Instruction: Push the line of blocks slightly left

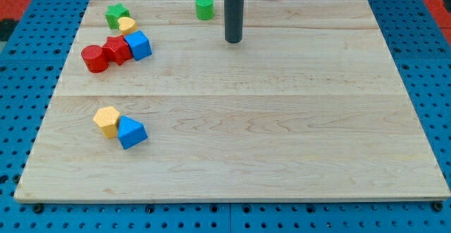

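The line of blocks, red cylinder [94, 58], red block [117, 50] and blue cube [139, 45], lies at the far left of the worktop [282, 141], not yet touched, I judge. There is little room between it and the left edge. My tip [233, 41] stands well apart to their right, with free wood between. The tool is a plain rod, holding nothing.

My tip [233, 41] sits near the tabletop [282, 120] top edge, just right of green cylinder [204, 7]. Upper-left cluster: green star [117, 14], yellow block [127, 26], then red cylinder [94, 58], red block [117, 50], blue cube [139, 45] in a touching row. Lower left: yellow hexagon [106, 120] touching blue triangular block [132, 132].
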Controlling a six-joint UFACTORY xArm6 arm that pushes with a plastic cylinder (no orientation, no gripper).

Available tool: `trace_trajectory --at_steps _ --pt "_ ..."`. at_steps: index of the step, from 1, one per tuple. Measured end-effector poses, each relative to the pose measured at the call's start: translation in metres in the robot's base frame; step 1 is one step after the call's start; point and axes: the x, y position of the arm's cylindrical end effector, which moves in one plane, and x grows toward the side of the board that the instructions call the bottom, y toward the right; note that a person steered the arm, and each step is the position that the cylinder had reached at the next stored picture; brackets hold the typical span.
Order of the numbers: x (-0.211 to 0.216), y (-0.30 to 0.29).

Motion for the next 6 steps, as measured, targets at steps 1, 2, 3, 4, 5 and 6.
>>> trace_trajectory --at_steps 1,2,3,4,5,6 --pt "0.014 -0.032" --pt "-0.007 -0.085" --pt "-0.023 -0.121" --pt "-0.003 -0.15" --pt "0.015 -0.177" --pt "0.01 -0.169"
